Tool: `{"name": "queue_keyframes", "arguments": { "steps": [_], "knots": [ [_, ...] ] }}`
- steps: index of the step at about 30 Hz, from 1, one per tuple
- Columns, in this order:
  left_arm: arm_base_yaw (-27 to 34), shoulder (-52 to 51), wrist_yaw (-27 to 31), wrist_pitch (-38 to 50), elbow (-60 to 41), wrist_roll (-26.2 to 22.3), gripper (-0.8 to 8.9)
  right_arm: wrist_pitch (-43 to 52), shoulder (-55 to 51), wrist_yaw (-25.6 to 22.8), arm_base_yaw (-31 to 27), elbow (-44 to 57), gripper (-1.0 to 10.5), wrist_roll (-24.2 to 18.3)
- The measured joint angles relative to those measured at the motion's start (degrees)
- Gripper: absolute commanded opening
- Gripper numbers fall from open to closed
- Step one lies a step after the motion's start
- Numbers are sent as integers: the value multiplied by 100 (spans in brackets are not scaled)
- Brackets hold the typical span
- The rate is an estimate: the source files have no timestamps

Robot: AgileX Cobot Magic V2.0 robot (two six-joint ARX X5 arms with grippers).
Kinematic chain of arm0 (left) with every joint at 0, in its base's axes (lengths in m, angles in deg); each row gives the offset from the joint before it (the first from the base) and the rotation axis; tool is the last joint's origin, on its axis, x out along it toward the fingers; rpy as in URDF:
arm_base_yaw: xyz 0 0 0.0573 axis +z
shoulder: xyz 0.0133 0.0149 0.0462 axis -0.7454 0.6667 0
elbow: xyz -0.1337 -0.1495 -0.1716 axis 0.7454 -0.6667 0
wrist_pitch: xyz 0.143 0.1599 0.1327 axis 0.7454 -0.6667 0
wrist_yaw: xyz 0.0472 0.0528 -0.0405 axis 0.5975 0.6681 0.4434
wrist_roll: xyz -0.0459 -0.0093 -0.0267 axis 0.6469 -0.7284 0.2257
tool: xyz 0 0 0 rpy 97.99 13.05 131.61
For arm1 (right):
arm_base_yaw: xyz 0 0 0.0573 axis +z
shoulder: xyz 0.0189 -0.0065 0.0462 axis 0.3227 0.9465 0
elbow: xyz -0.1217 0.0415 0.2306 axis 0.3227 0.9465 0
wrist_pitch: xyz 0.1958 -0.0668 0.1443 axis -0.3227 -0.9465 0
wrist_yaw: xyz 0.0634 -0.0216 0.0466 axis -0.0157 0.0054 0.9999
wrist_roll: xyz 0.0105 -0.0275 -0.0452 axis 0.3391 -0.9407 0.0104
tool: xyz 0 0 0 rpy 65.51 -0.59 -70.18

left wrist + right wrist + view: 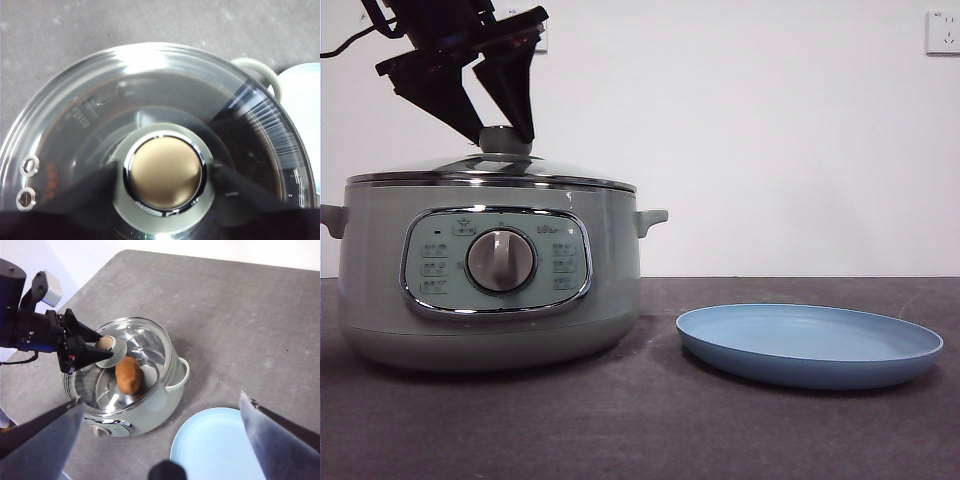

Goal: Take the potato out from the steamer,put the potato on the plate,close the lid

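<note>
Both jaws of the left hand (507, 130) are seen flanking the lid (490, 170)'s knob, contact unclear, while the potato (129, 375) lies beneath the glass inside the steamer (485, 290), and the right hand (160, 440) hangs wide open, empty.

- A plain white painted wall (770, 140) rose behind the table, evenly lit and bare apart from its fittings.
- A white square wall socket (942, 32) sat high near the wall's right edge in the front view.
- A dark grey, faintly speckled matte tabletop (620, 430) stretched to the wall's foot.
- From the right wrist view, that grey surface (240, 315) ended in a rounded corner against pale white surroundings.
</note>
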Motion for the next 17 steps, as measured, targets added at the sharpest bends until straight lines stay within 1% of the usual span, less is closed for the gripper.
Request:
{"name": "queue_keyframes", "arguments": {
  "steps": [1,4,12,17],
  "knots": [
    [0,0,0,-4,0,-11,114,0,0,0,0,0,626,0],
    [0,0,2,-7,2,-44,-17,0,0,0,0,0,626,9],
    [0,15,2,-70,63,-109,-8,0,0,2,0,0,626,59],
    [0,168,24,-564,656,-166,-8,59,0,7,0,0,626,87]
  ]
}}
